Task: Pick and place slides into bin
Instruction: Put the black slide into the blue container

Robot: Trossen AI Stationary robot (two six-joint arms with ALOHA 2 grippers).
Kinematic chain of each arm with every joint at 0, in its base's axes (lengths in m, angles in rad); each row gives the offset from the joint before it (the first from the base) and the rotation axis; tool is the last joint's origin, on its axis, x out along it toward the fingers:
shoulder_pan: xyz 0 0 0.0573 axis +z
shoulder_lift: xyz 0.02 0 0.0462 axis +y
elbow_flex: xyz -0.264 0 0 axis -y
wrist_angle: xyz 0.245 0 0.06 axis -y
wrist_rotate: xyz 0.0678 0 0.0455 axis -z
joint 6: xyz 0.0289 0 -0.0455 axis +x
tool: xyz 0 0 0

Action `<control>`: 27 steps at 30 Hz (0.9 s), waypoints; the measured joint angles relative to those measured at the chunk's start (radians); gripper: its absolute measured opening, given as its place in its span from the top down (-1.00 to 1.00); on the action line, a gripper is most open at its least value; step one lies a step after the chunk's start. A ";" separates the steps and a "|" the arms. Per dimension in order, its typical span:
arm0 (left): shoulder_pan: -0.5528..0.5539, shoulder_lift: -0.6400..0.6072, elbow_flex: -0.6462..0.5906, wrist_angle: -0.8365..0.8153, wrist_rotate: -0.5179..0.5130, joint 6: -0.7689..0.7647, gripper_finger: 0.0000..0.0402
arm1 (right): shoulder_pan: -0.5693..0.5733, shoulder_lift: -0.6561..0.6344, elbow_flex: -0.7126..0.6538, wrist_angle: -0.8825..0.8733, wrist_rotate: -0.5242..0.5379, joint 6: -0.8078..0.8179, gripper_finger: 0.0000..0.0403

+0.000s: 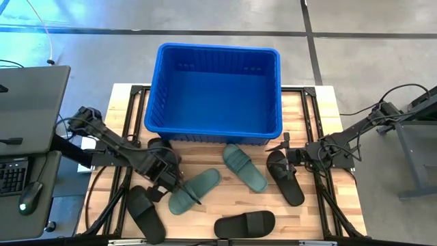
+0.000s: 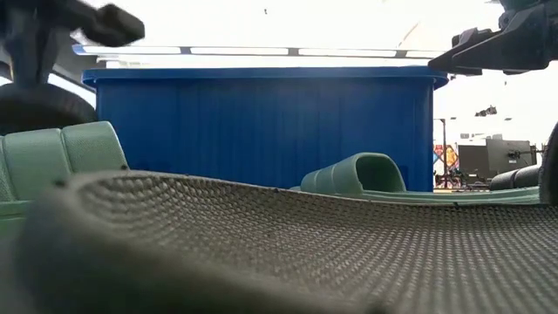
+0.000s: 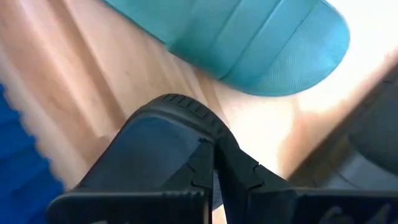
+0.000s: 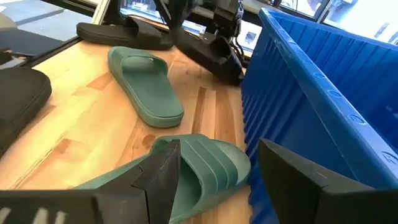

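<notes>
A pale slatted wooden table [image 1: 311, 205] carries a large rectangular bright blue plastic bin [image 1: 214, 126], its slotted walls and rolled rim filling the 12 o'clock half of the high view; its floor shows bare blue, with no sandal visible inside.

Six rubber slide sandals can be counted outside the bin, four black and two muted sage green, each with a wide strap. The first green slide [image 1: 245, 167] lies near the table's centre just below the bin's near wall, heel toward 5 o'clock. The second green slide [image 1: 194, 190] lies at 7 o'clock of it, angled toward 8 o'clock. One black slide [image 1: 285, 177] lies at 3 o'clock of the first green one. Another black slide [image 1: 245, 224] lies crosswise at 6 o'clock near the table's front edge. A third black slide [image 1: 146, 214] lies at 8 o'clock by the left corner. The fourth black slide [image 1: 162, 152] is at 9 o'clock, beside the bin's left corner and partly hidden by the left arm.

The left gripper [image 1: 171, 179] is low over the table just beside the second green slide, its dark fingers [image 3: 205, 168] pressed together with a black slide pinched between them. The right gripper [image 1: 281, 145] hovers near the bin's right corner above the black slide there, its fingers [image 4: 163, 169] spread apart and holding nothing.
</notes>
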 joint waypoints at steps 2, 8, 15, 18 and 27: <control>-0.002 -0.001 0.075 -0.066 -0.002 -0.003 1.00 | 0.000 0.000 0.000 -0.003 -0.002 0.000 -0.03; -0.015 -0.003 0.335 -0.190 -0.047 0.012 1.00 | 0.000 0.000 0.000 -0.003 -0.003 0.000 -0.02; -0.015 -0.004 0.683 -0.198 -0.151 0.112 1.00 | 0.000 0.000 0.000 -0.002 -0.006 0.062 -0.01; -0.013 -0.005 0.812 -0.201 -0.240 0.190 1.00 | 0.000 0.000 0.000 -0.001 -0.006 0.130 -0.02; 0.017 -0.007 1.056 -0.198 -0.682 0.612 0.99 | 0.000 0.000 0.000 0.021 -0.006 0.184 -0.03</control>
